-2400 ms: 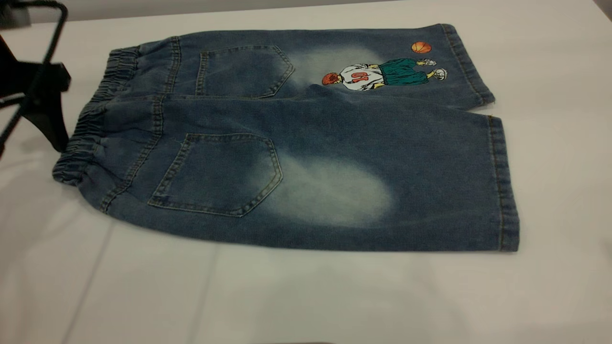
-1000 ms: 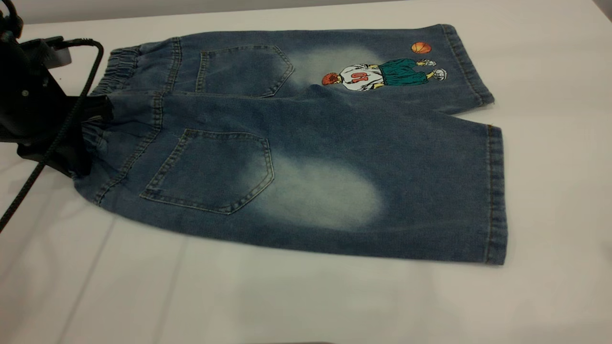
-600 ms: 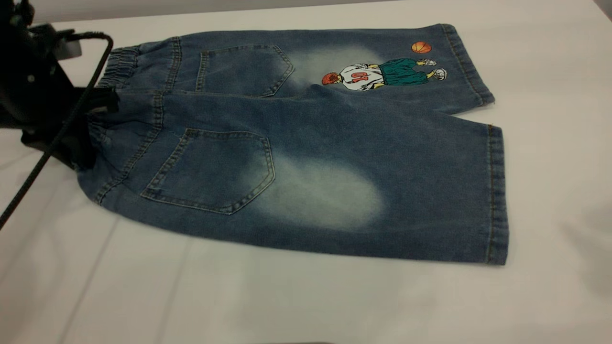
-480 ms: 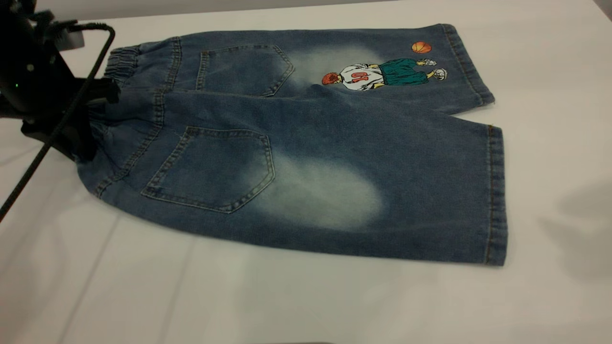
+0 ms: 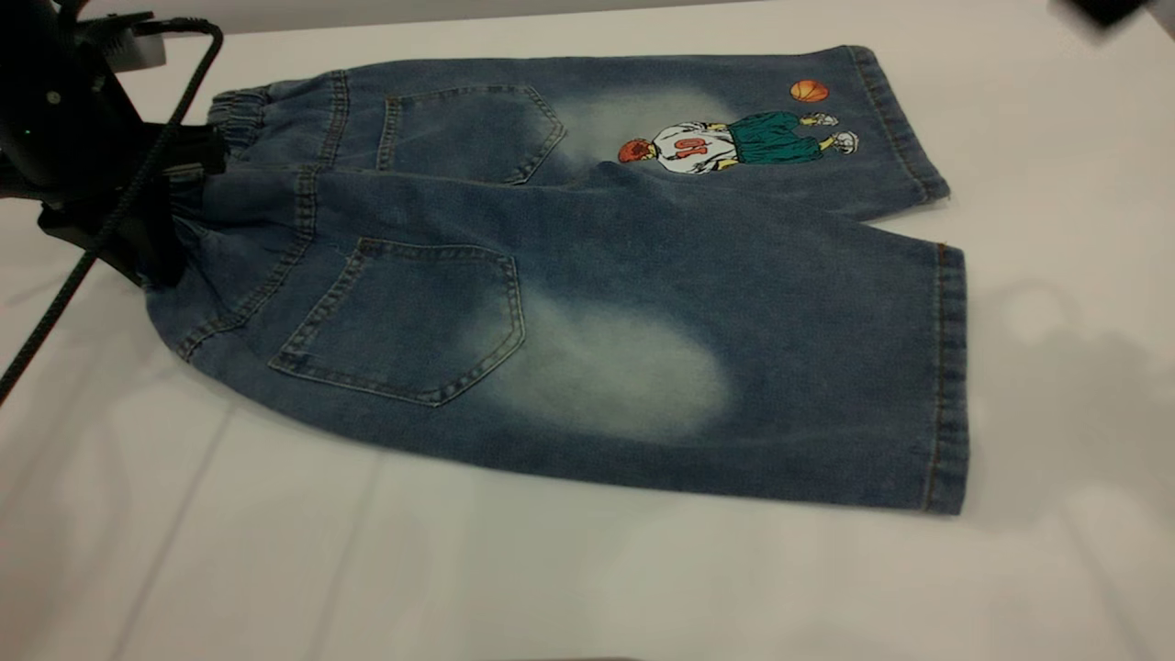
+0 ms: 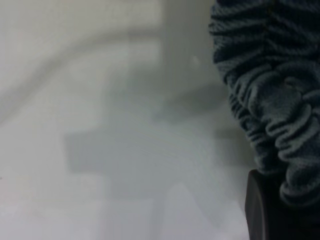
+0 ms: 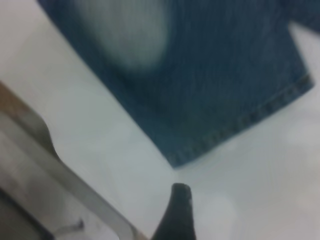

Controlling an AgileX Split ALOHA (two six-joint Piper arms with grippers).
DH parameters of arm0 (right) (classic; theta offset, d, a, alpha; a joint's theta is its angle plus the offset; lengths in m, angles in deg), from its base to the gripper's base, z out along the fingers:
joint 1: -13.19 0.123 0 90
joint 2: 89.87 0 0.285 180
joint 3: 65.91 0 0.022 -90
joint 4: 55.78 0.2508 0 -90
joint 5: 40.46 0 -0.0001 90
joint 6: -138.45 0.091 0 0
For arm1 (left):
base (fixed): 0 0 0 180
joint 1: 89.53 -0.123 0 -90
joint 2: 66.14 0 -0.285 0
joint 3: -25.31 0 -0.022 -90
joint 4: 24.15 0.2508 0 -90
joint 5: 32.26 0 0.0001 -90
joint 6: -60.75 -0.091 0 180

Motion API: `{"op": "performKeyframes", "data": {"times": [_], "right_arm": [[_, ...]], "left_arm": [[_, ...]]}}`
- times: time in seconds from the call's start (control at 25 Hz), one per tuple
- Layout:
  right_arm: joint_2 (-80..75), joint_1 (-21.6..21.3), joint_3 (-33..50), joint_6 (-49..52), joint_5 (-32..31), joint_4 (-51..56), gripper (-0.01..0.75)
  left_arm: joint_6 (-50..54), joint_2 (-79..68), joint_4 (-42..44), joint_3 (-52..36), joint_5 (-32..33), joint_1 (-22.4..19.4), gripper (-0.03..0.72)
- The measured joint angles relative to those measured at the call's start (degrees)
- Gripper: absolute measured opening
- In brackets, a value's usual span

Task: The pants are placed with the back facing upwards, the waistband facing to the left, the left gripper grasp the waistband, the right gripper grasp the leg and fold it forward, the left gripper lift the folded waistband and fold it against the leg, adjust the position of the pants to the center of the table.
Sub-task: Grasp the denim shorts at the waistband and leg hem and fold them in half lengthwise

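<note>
The left claw, bulky and black, is closed on the waistband, whose dark elastic denim gathers in tight puckers. From there the pants spread flat over the smooth white tabletop, back up, with 2 stitched patch pockets. The plain leg lies nearest, with a pale faded oval. For the right claw, above the hem, I cannot tell the opening.

The pants lie back-up on the table, faded blue denim. Their puckered waistband points left, where my left gripper pinches it. The plain leg lies nearest, hem right.
</note>
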Motion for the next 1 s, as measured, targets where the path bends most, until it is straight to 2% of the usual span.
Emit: {"op": "performKeyframes", "data": {"times": [0.16,0.32,0.56,0.84,1.0], "right_arm": [[-4.97,5.12,0.0,5.39,-0.02,-4.79,0.592],[-9.39,7.88,0.79,9.52,0.77,-5.19,0.592],[-14.21,8.32,7.08,12.09,7.28,-5.35,0.592],[-16.68,8.32,12.52,12.51,20.87,-4.4,0.592],[-20.32,8.32,15.03,12.51,24.48,-4.02,0.592]], "left_arm": [[-0.26,0.0,0.0,0.0,0.0,0.0,0.077],[-0.3,0.0,-0.01,0.0,0.0,0.0,0.077],[-0.46,0.0,-0.06,0.0,-0.05,0.0,0.077],[-0.46,0.0,-0.06,0.0,-0.05,0.0,0.077],[-0.46,0.0,-0.06,0.0,-0.05,0.0,0.077]]}}
